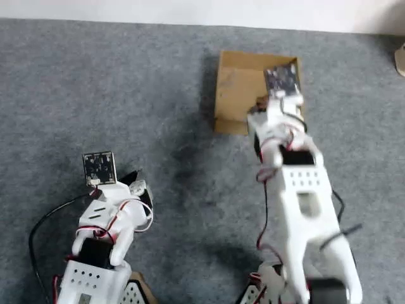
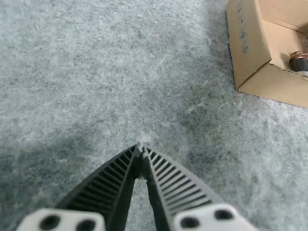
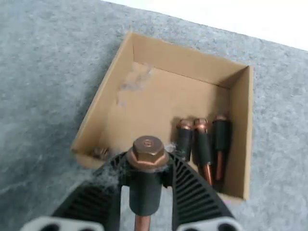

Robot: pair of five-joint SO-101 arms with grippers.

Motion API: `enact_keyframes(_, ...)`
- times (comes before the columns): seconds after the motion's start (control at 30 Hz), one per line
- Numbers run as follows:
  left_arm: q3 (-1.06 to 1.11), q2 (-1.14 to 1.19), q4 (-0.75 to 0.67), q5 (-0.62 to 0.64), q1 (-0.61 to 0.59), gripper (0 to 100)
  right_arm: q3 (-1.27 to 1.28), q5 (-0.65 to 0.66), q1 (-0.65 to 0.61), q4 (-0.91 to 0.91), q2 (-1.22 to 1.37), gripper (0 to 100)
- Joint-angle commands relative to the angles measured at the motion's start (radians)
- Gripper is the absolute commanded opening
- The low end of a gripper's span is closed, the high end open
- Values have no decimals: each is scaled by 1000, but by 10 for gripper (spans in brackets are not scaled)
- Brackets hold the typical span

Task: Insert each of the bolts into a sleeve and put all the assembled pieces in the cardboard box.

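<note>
My right gripper (image 3: 147,166) is shut on an assembled piece (image 3: 145,185), a copper bolt in a black sleeve, with its hex head toward the cardboard box (image 3: 139,53). It hangs over the box's near wall. Three assembled pieces (image 3: 202,144) lie side by side on the box floor by one side wall. Another copper piece (image 3: 100,153) lies in the near corner. From above, the right arm (image 1: 285,120) reaches over the box (image 1: 237,85). My left gripper (image 2: 142,159) is shut and empty, low over the carpet at the front left (image 1: 136,183). It sees the box (image 2: 250,43) with a bolt head (image 2: 298,60) inside.
Grey carpet (image 1: 126,88) covers the table, with open room between the two arms and to the left of the box. A tuft of grey fluff (image 3: 137,82) lies on the box floor. A pale object (image 1: 400,58) sits at the right edge.
</note>
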Motion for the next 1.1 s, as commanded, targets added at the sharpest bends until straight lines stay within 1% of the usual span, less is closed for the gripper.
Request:
enact_keyframes(0.0, 25, -1, -21, -5, -8, 21, -205, 0, 15, -28, 137, 5)
enact_keyframes(0.1, 25, -1, -21, -5, -8, 21, -335, -52, 25, -8, 275, 5)
enact_keyframes(0.33, 25, -1, -21, -5, -8, 21, -720, -138, 61, 156, 605, 5)
enact_keyframes(0.47, 25, -1, -21, -5, -8, 21, -871, -144, 61, 217, 742, 5)
enact_keyframes(0.7, 25, -1, -21, -5, -8, 21, -880, -140, 59, 234, 848, 5)
enact_keyframes(1.07, 25, -1, -21, -5, -8, 21, -888, -140, 45, 208, 883, 5)
